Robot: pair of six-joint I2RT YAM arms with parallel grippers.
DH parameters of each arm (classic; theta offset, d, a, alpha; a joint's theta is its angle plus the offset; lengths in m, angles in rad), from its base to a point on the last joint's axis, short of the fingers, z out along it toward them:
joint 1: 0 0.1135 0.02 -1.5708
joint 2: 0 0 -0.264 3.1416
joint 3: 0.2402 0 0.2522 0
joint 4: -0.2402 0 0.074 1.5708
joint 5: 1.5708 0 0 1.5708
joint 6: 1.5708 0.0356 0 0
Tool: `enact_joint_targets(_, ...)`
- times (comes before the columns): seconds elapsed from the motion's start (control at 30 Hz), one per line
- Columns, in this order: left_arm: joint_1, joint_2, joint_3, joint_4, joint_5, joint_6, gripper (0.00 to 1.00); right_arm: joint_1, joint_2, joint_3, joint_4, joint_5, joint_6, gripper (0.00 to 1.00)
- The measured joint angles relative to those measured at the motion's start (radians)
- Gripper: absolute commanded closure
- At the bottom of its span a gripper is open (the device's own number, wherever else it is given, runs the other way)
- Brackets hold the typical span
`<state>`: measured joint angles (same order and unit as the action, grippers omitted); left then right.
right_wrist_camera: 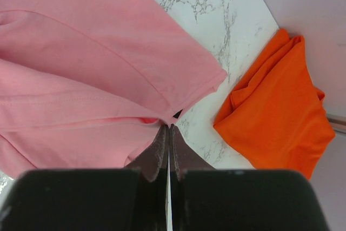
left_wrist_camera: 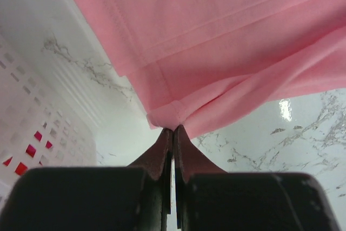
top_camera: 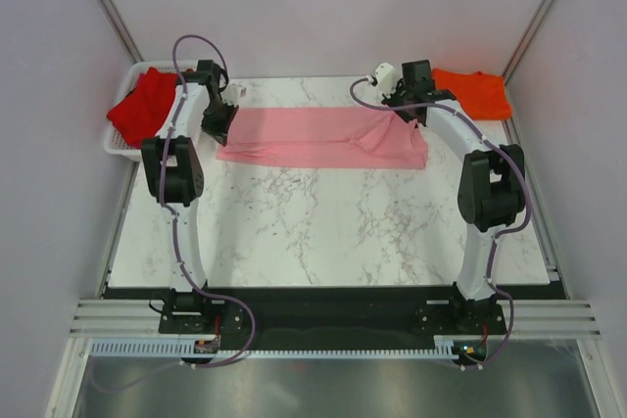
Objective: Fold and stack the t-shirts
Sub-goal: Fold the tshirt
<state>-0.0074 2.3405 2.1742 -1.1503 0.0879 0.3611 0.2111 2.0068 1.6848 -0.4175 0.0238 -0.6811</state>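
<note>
A light pink t-shirt (top_camera: 313,136) lies stretched in a long band across the far middle of the table. My left gripper (left_wrist_camera: 173,129) is shut on its left end, the cloth (left_wrist_camera: 216,52) bunching at the fingertips. My right gripper (right_wrist_camera: 168,127) is shut on its right end (right_wrist_camera: 81,96), where a fold rises. The left gripper (top_camera: 219,122) and right gripper (top_camera: 409,113) show at the band's two ends from above. An orange t-shirt (top_camera: 477,92) lies folded at the far right corner (right_wrist_camera: 275,117). A deep red t-shirt (top_camera: 145,105) sits in the basket.
A white mesh basket (top_camera: 120,147) stands at the far left edge, and its wall (left_wrist_camera: 32,133) is close beside my left gripper. Grey walls enclose the table on three sides. Bare marble (top_camera: 323,222) spreads in front of the pink shirt.
</note>
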Motion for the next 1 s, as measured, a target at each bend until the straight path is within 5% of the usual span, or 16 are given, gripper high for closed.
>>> enact_joint_targets(1.0, -0.027, 0.057, 0.058, 0.03, -0.066, -0.001, 0.98, 0.0, 0.123, 0.117, 0.015, 0.045, 0.008, 1.0)
